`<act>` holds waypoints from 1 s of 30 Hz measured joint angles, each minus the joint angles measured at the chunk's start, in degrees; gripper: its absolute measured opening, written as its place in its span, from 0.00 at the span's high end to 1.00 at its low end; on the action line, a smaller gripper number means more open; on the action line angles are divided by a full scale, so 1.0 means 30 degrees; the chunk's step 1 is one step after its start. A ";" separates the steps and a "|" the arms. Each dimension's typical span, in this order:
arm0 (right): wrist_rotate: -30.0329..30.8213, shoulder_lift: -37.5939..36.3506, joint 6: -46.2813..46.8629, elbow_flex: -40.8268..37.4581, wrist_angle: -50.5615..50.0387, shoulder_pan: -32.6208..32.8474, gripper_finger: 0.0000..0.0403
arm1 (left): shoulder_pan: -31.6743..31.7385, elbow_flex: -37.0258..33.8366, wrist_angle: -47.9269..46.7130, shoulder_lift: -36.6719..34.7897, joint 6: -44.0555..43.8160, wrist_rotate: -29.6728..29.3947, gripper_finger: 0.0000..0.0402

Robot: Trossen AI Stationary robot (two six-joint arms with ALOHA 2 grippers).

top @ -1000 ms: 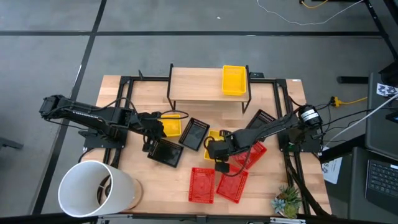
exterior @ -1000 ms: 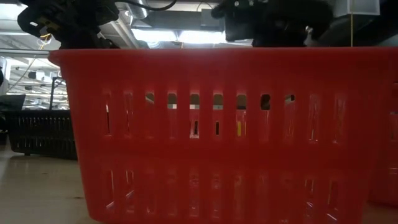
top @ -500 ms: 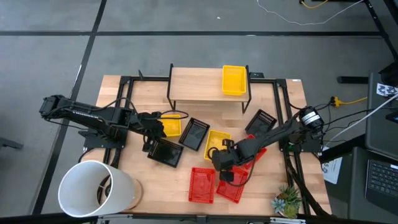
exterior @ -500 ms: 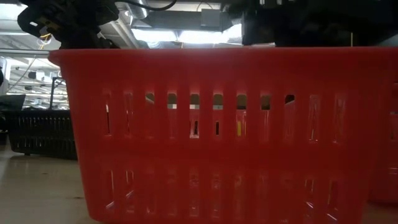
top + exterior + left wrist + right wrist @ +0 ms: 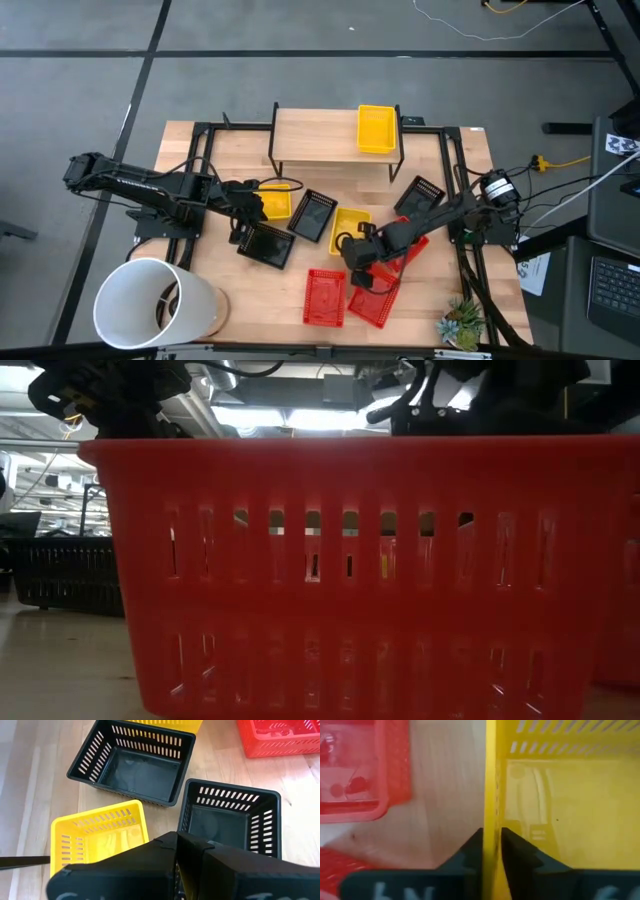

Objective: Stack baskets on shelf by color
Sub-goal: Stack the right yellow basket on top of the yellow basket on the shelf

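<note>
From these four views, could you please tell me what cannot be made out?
- Low view: a red basket fills the picture, hiding the shelf and most of the table behind it.
- High view: the yellow basket is partly covered by the right arm, so the right gripper's hold shows only in its wrist view.
- Left wrist view: the left gripper blocks one black basket's near side.

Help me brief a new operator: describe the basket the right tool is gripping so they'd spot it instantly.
Start at the shelf at the table's back. Just in front of it, mid-table, lies a yellow basket, between a black basket and the red ones. Alone among the yellow baskets, it has the right tool clamped on its wall.
</note>
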 joint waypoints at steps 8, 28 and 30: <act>-0.0316 0.0007 -0.0649 0.2654 -0.3235 -0.0097 0.99 | -0.0002 0.0000 -0.0007 0.0000 0.0002 0.0000 1.00; 1.1066 -0.0691 -0.5719 1.5690 -2.0659 -0.2202 1.00 | -0.0004 -0.0007 -0.0007 0.0000 0.1109 -0.0138 1.00; 1.0597 -0.1718 -0.7783 1.5528 -1.9752 -0.3033 1.00 | -0.0004 -0.0007 -0.0218 -0.0190 0.1079 -0.0247 1.00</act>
